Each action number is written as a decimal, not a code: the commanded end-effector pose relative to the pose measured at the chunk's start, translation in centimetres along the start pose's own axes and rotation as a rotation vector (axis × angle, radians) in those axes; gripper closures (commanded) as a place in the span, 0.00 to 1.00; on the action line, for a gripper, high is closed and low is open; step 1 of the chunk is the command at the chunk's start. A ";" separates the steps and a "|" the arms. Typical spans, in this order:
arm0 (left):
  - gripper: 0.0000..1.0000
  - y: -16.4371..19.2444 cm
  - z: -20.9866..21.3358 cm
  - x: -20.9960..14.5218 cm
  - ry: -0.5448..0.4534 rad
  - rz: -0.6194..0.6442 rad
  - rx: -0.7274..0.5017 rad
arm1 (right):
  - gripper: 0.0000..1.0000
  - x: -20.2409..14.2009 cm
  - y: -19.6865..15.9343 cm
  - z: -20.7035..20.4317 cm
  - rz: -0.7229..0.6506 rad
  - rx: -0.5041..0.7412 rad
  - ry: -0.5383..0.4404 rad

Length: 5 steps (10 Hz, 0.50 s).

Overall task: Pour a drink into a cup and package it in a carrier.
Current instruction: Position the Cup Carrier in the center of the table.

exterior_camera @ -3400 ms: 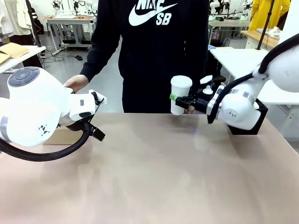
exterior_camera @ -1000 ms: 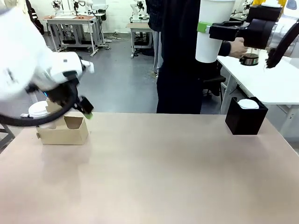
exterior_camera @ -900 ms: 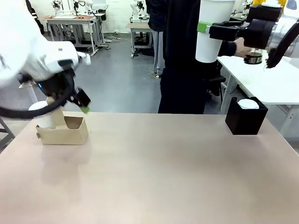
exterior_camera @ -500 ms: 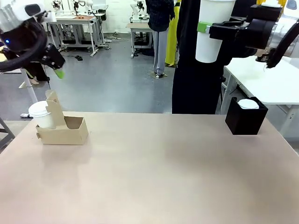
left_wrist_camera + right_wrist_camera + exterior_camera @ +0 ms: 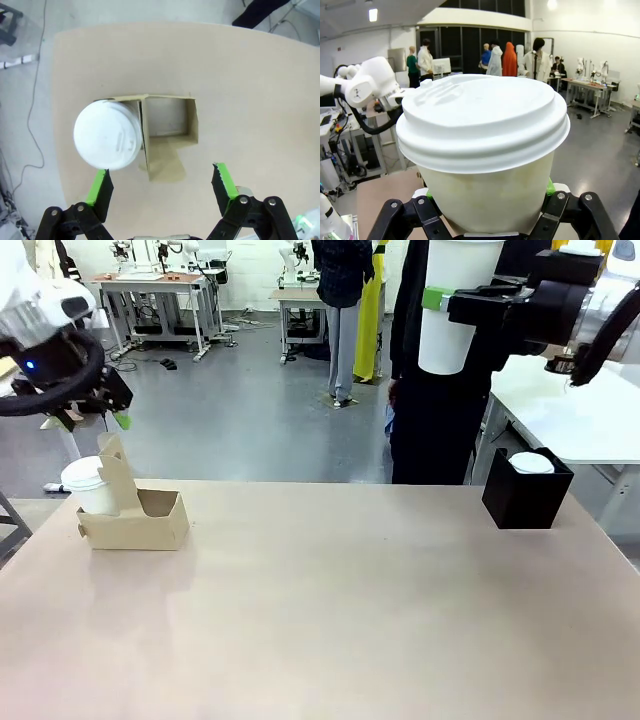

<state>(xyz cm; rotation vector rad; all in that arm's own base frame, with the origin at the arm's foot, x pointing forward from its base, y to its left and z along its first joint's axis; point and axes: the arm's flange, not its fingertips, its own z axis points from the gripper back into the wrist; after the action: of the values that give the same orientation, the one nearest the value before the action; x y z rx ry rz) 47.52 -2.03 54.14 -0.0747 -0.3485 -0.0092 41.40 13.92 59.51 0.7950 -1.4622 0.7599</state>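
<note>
The white paper cup (image 5: 447, 315) is plain-sided and stands upright, its long axis vertical, tapering toward its base. It sits high in the air above the counter's (image 5: 350, 620) right side, pinched at mid-height by the right tool (image 5: 445, 302), whose green pads press its smooth wall. In the right wrist view the cup (image 5: 485, 195) wears a domed white plastic lid (image 5: 480, 120) with a raised rim and a matte sheen. The right tool (image 5: 487, 220) hugs it from both sides. At the counter's left edge sits the carrier (image 5: 150, 520), a brown cardboard tray with an upright handle tab. A second lidded cup (image 5: 88, 485) stands in its far-left slot, and the nearer slot is open. The left tool (image 5: 95, 420) hangs above it, pointing down, jaws spread wide with nothing between them. From the left wrist, the carrier (image 5: 170, 125) and the round lid of the second cup (image 5: 106, 141) lie beyond the left tool's (image 5: 161, 185) fingers. A black square box (image 5: 525, 498) rests at the right.
</note>
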 end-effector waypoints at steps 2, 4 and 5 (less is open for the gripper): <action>0.00 -0.1 -2.8 0.8 0.019 0.005 0.024 | 0.20 0.2 0.0 -0.2 0.001 0.002 -0.021; 0.00 0.0 -4.2 1.2 0.034 0.008 0.039 | 0.20 0.2 0.0 -0.2 0.001 0.002 -0.021; 0.00 0.1 -4.6 1.3 0.021 0.009 0.053 | 0.20 0.2 0.0 -0.2 0.001 0.002 -0.021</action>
<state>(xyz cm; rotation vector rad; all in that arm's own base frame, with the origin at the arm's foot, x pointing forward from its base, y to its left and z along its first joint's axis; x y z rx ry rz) 49.97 -2.18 49.85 -0.0551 -0.3050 -0.0158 41.40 13.93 59.51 0.7952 -1.4623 0.7602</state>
